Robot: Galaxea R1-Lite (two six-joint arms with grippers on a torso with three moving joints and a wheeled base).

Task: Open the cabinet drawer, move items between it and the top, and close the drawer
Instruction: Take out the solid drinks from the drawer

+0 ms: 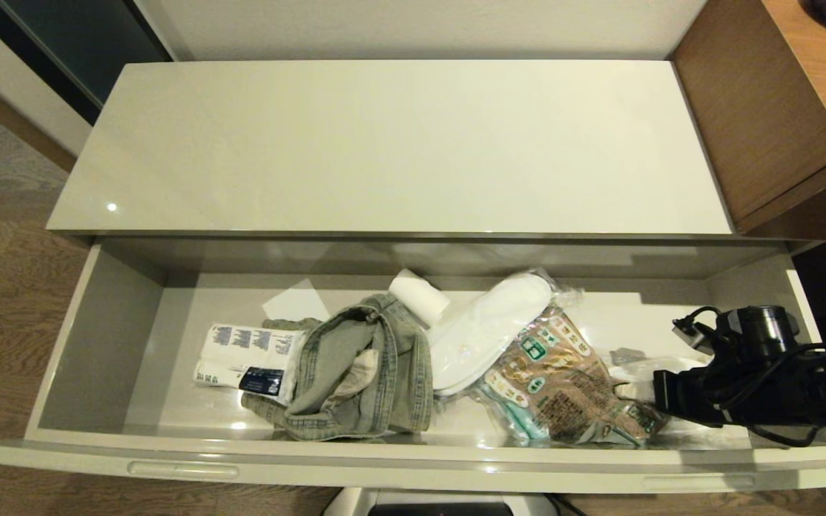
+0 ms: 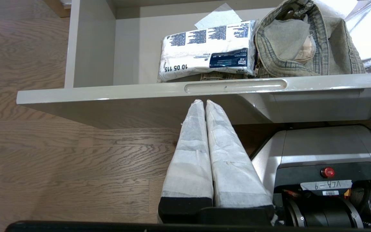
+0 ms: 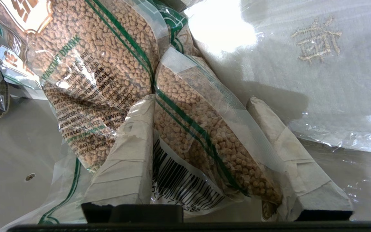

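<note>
The drawer [image 1: 384, 456] stands pulled out under the glossy cream top [image 1: 384, 143], which is bare. A clear crinkly bag [image 1: 563, 380] of brown granules with green-white print lies in the drawer's right half. My right gripper [image 1: 646, 393] reaches down to the bag's right end. In the right wrist view its fingers [image 3: 201, 98] stand open on both sides of a fold of the bag [image 3: 108, 64]. The white pack [image 1: 244, 355] with blue print lies at the drawer's left. My left gripper [image 2: 201, 101] hangs shut and empty just below the drawer front [image 2: 108, 93], under the handle slot.
A faded denim garment [image 1: 363, 373] sits mid-drawer beside the pack. Wrapped white slippers [image 1: 485, 330] and a white roll [image 1: 419, 295] lie behind the bag. A brown wooden desk [image 1: 779, 107] adjoins the cabinet on the right. The robot base [image 2: 317, 151] stands under the drawer front.
</note>
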